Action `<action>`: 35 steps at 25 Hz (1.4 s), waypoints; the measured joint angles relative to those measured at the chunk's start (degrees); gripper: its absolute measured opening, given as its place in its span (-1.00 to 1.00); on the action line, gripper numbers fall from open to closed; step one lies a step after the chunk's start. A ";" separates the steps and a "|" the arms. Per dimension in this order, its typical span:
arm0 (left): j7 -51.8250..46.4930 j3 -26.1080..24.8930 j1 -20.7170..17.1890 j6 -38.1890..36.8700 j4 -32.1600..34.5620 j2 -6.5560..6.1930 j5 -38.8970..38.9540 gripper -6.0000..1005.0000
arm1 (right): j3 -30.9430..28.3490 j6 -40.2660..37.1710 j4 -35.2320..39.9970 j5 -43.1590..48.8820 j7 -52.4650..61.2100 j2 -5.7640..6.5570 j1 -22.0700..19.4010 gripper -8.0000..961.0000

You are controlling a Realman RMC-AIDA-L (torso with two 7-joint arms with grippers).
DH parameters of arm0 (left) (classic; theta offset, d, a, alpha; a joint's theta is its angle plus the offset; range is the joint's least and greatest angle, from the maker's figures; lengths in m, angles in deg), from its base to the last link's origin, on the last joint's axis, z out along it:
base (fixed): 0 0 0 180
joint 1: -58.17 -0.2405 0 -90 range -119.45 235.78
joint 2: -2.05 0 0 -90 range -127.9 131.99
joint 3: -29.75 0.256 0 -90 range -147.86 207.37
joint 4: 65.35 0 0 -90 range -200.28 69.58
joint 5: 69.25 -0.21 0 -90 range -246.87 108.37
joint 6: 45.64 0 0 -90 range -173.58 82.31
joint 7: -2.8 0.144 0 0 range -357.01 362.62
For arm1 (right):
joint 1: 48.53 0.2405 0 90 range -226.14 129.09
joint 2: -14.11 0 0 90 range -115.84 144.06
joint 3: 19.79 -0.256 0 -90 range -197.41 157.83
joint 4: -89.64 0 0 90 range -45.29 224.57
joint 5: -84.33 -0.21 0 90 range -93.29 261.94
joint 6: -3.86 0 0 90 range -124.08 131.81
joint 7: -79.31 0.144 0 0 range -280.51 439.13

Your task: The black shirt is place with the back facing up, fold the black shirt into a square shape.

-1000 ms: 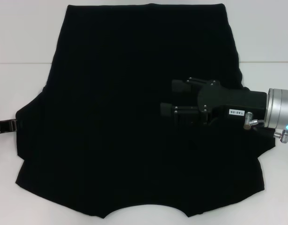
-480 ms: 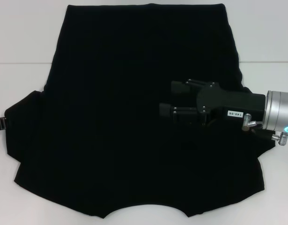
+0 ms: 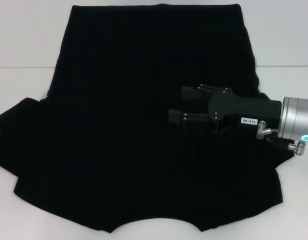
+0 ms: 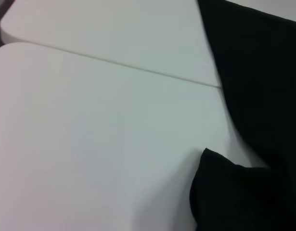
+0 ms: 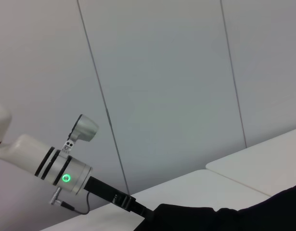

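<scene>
Large plain black soft-fabric shirt (image 3: 143,125) flat on white table (image 3: 23,45). Left sleeve spread farther outward than before, left gripper at its edge, mostly out of head view; its fingers unreadable. Right gripper (image 3: 184,107) over shirt's right half, fingers parted, empty, barely moved.

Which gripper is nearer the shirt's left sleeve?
Left. The left gripper is at the left sleeve's edge of the black shirt; the right gripper hovers open over the shirt's right half.
</scene>
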 joint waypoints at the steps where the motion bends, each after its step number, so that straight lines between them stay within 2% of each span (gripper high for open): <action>1: -0.05 -0.11 -0.14 -0.02 0.20 0.06 0.04 -0.95 | 0.01 0.00 -0.06 0.00 0.00 0.00 0.03 0.87; 11: -0.12 -3.01 -1.11 -2.14 1.39 0.21 0.39 -0.95 | 0.02 0.16 -0.17 0.01 0.00 0.00 0.19 0.87; 20: 0.22 -6.06 -1.15 -5.90 2.46 -0.21 0.49 -0.95 | 0.03 0.39 -0.60 0.01 0.00 0.00 0.48 0.87; 35: 0.06 -6.48 -1.32 -8.47 3.63 -0.67 0.13 -0.95 | 0.02 0.42 -0.67 0.01 0.00 0.00 0.21 0.87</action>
